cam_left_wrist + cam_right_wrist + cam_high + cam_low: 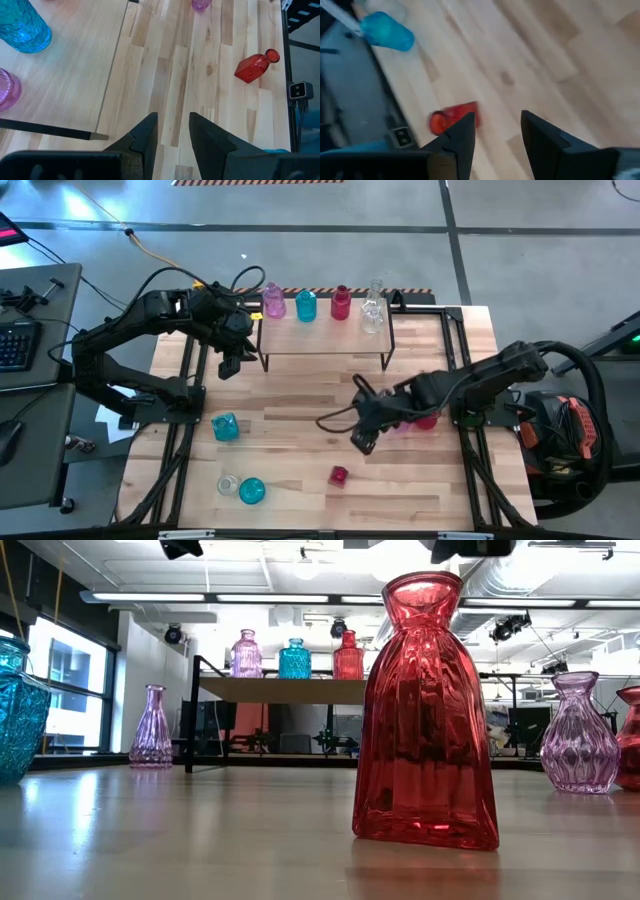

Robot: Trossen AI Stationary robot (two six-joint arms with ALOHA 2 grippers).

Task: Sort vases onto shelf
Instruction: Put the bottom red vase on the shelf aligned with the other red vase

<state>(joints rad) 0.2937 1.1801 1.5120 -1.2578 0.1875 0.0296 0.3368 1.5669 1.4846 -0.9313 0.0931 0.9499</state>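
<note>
Task approx. a third done, judging by what stands where. On the shelf point(325, 340), at the tabletop's far edge: a pink vase point(273, 301), a teal vase point(305, 305), a red vase point(340, 304) and a clear vase point(373, 310), all in a row along the shelf's far side.

Still down on the tabletop point(300, 405):
- a teal bulbous vase point(226, 426) nr the left edge
- a small clear vase point(229, 483) and a round teal vase point(251, 491), side by side nr the front-left corner
- a small red vase point(338, 475) nr the front edge, approx. mid-width; upright in the low view
- a pink one point(425, 418), partly hidden under the right arm, toward the right edge

So at least 5 left to move; low view hints at more purple and red ones at its margins, can't place them for sure.

Left claw point(228, 366) hangs just off the shelf's front-left corner, arm reaching in from the left edge. Fingers slightly spread, nothing between them, per the left wrist view.

Right claw point(362, 440) hangs over the tabletop middle, arm reaching in from the right edge, pointing toward the small red vase. Fingers spread a bit, empty; the red vase shows just past the tips in the right wrist view, not touched.
</note>
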